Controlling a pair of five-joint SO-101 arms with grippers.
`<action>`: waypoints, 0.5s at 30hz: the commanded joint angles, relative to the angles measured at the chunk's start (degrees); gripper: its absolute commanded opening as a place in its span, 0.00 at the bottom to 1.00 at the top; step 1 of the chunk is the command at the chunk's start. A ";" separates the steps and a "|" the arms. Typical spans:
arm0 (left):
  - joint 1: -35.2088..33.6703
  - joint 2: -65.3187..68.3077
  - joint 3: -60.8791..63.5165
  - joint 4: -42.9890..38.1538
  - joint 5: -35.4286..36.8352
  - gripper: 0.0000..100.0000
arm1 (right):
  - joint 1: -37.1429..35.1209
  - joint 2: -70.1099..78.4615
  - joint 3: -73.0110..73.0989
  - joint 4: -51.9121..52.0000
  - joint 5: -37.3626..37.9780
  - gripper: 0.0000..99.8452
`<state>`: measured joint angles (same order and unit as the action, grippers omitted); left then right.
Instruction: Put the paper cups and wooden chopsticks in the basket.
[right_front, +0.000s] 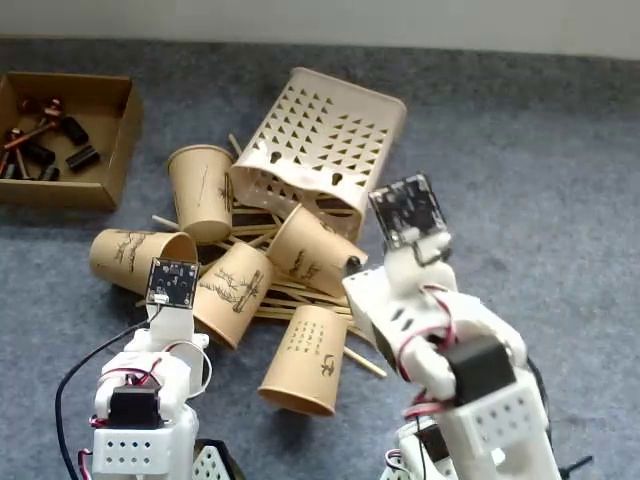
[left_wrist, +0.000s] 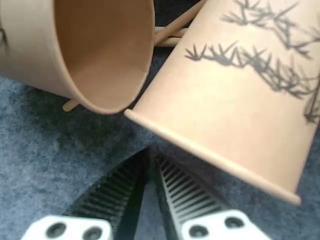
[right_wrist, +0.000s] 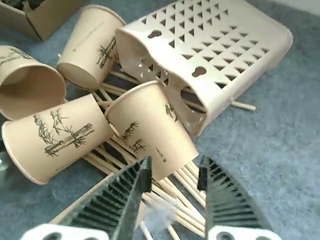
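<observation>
A tipped-over basket (right_front: 325, 140) is set at mid-tabletop (right_front: 540, 180). Five paper cups (right_front: 232, 292) are spread from its 9 to its 6 o'clock, laid over scattered wooden chopsticks (right_front: 362, 361). A cardboard box (right_front: 60, 190) is placed well apart at its 9 o'clock.

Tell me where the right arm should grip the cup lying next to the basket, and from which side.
Probably the middle of the cup, across its side walls, coming down from above with the open right hand. It lies on its side over the chopsticks, far end by the basket, so its rounded flanks look freest.
</observation>
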<state>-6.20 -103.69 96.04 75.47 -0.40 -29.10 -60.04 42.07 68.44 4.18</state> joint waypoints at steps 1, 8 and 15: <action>0.92 -0.31 1.19 0.18 -0.09 0.01 | -0.57 5.49 -2.33 -5.23 -0.62 0.18; 0.92 -0.31 1.19 0.18 -0.09 0.01 | -0.57 9.98 0.31 -14.99 -0.97 0.18; 0.92 -0.31 1.19 0.18 -0.09 0.01 | -2.15 14.37 7.78 -26.33 -0.62 0.18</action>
<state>-6.20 -103.69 96.04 75.47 -0.40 -30.95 -47.30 48.57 47.34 3.65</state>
